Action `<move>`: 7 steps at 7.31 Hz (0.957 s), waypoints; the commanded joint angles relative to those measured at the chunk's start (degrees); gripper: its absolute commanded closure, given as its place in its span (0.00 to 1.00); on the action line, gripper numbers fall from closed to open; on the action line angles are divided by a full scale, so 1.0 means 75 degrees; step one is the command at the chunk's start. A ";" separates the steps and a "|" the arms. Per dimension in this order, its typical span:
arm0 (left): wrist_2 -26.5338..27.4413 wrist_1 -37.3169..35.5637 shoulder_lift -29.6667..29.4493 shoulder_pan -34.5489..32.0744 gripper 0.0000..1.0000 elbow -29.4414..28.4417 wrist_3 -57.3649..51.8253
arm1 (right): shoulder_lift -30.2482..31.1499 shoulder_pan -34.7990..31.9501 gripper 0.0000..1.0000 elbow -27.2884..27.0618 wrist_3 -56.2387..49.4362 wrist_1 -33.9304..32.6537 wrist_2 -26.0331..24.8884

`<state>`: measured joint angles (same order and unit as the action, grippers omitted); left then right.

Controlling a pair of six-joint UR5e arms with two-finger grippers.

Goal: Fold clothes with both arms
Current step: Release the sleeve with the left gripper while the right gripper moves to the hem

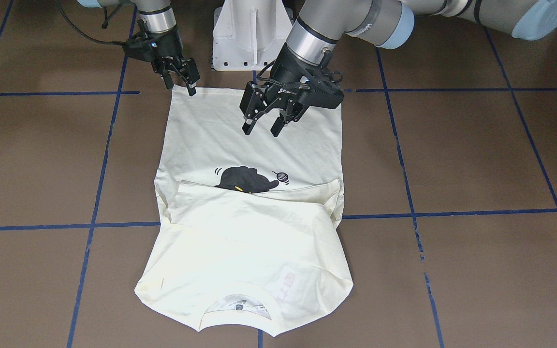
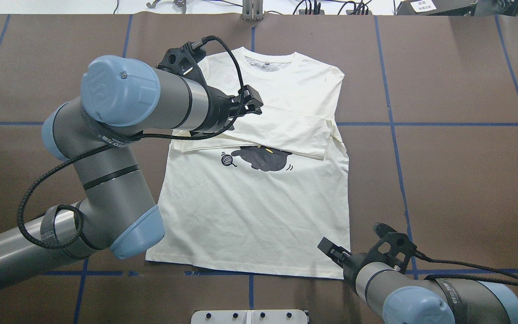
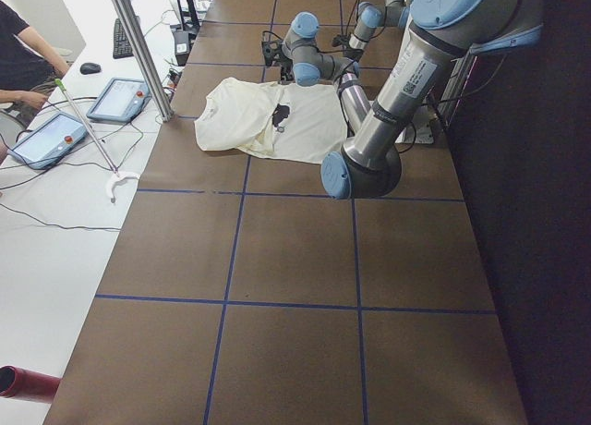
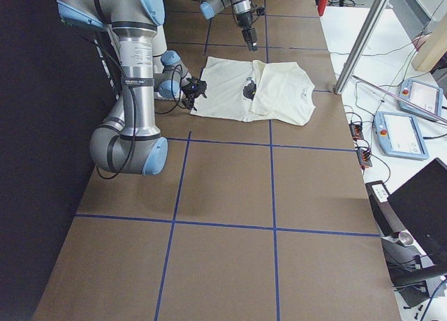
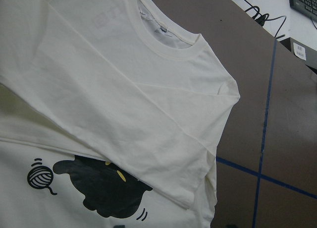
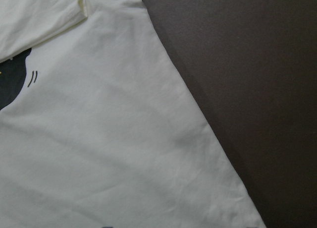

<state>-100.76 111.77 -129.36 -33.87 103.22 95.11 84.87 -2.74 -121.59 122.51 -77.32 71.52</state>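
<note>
Front-facing: cream-white long-sleeved cotton shirt (image 1: pixel 240 241) lies flat on the brown worktop with blue tape lines (image 1: pixel 476 159), hem towards the robot base, collar at the far end; a plain cream layer is folded across the chest and covers part of the black cat print (image 1: pixel 247 180); yarn ball print (image 1: pixel 282 177) just beside the cat, uncovered; left end effector (image 1: pixel 263 126) hovers over the hem half of the shirt, fingers spread, gripping nothing; right end effector (image 1: pixel 180 86) is at the hem corner on its own side, fingers apart, nothing between them.

Overhead: left wrist is above the fold line near the shirt's left edge, its end effector mostly hidden beneath it; right end effector just beside the hem's right corner.

Exterior left and right: shirt small, lying between the two arms; finger positions unreadable here.

Left wrist: ribbed collar (image 5: pixel 168 37) at top; folded cream layer runs diagonally; cat and yarn ball show below it.

Right wrist: shirt's side edge runs diagonally against bare worktop; corner of the folded layer at top left; sliver of cat at the left edge.
</note>
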 commanded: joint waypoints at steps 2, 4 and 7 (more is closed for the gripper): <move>0.0122 -0.0008 0.0268 0.0017 0.27 0.0218 -0.0049 | 0.0016 -0.0022 0.09 -0.0322 0.0060 -0.0483 0.0119; 0.0308 -0.0055 0.0512 0.0017 0.27 0.0567 -0.0037 | 0.0005 -0.0010 0.11 -0.0416 0.0095 -0.0519 0.0331; 0.0298 -0.0055 0.0900 0.0028 0.27 0.0886 -0.0037 | -0.0030 0.0118 0.13 -0.0030 0.0235 -0.0542 0.0576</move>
<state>-98.51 111.29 -123.57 -33.74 109.60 94.83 84.95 -2.31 -122.67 123.74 -81.35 74.66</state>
